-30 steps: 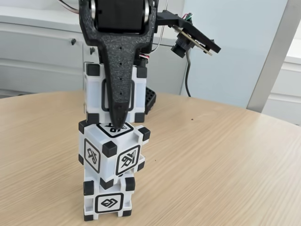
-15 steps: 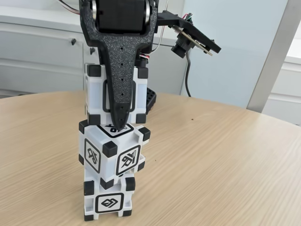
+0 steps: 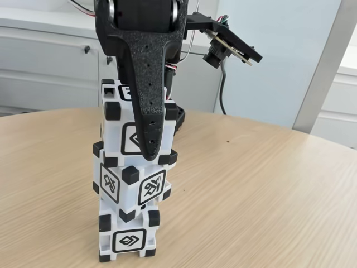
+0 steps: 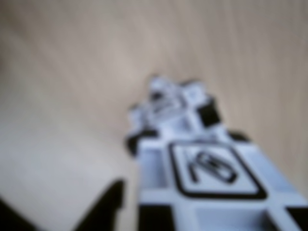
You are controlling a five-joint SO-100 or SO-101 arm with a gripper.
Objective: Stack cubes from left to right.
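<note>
The top cube [image 3: 131,127] is now sitting lower than a second ago, resting on the middle cube [image 3: 131,181], which is turned corner-forward atop the bottom cube [image 3: 129,237] on the wooden table [image 3: 262,195] in the fixed view. The black gripper [image 3: 152,151] is reaching down over the top cube's front face, its near finger [image 3: 146,84] lying against it; whether the jaws are clamping the cube cannot be told. The blurred wrist view is looking down onto the top cube [image 4: 211,178].

Smooth plastic cubes [image 3: 134,184], wood-grain table [image 3: 262,195]
</note>
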